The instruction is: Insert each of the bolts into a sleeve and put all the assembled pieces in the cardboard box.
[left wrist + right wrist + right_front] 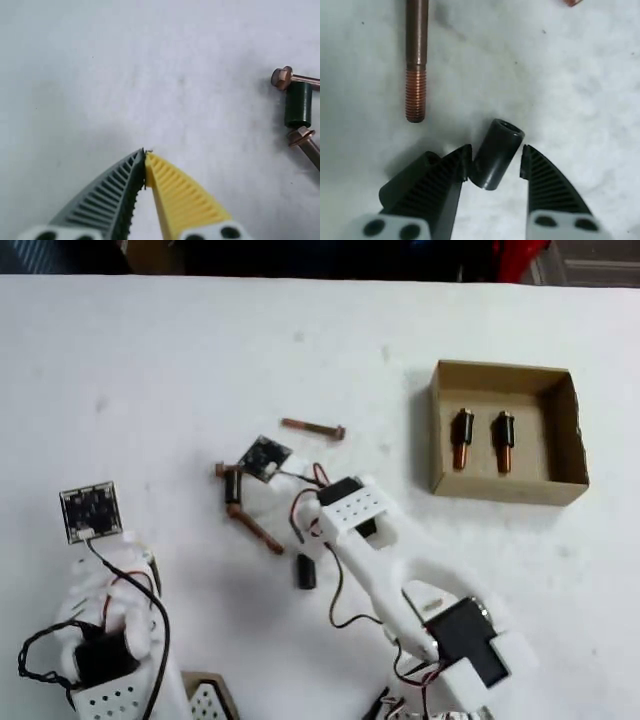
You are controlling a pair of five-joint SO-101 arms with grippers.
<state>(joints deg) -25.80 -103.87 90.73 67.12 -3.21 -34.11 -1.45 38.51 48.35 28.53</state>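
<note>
In the right wrist view my right gripper (495, 148) stands open around a black sleeve (496, 154) that lies tilted on the white table, one finger close against it. A copper bolt (415, 60) lies just beyond, threaded end toward the sleeve. In the high view another sleeve (305, 570) sits off the tip of the bolt (256, 527). Another sleeve (232, 485) and a bolt head (218, 470) lie beside it, and a third bolt (313, 428) lies farther back. My left gripper (145, 152) is shut on nothing, over bare table, left of that sleeve (298, 104).
The cardboard box (500, 490) stands at the right with two assembled pieces (462, 440) (504, 442) side by side inside. The left arm (100, 640) is folded at the front left corner. Bare table stretches across the back and left.
</note>
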